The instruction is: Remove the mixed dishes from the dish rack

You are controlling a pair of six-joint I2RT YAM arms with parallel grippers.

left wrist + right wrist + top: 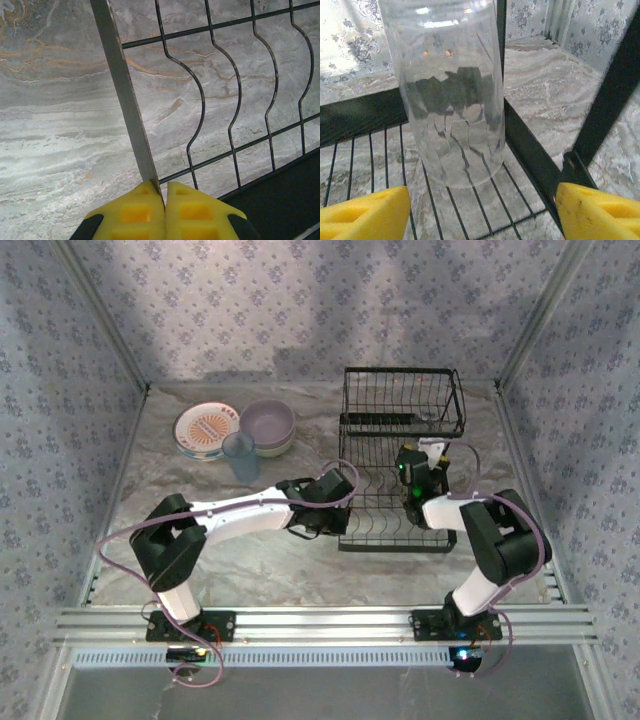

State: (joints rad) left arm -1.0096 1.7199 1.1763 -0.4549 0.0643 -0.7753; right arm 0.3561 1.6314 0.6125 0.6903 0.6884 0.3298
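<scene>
Yellow-padded right end effector apart short of clear glass; left end effector together, arm stretched to rack.

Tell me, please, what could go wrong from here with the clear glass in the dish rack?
1. The clear glass stands on wires ahead of the fingers of the open right gripper; an off-centre close might tip it.
2. A black frame bar of the dish rack runs beside the glass and could snag a finger.
3. The left gripper pinches a thin metal strip; if it slips, the rack may shift.
</scene>
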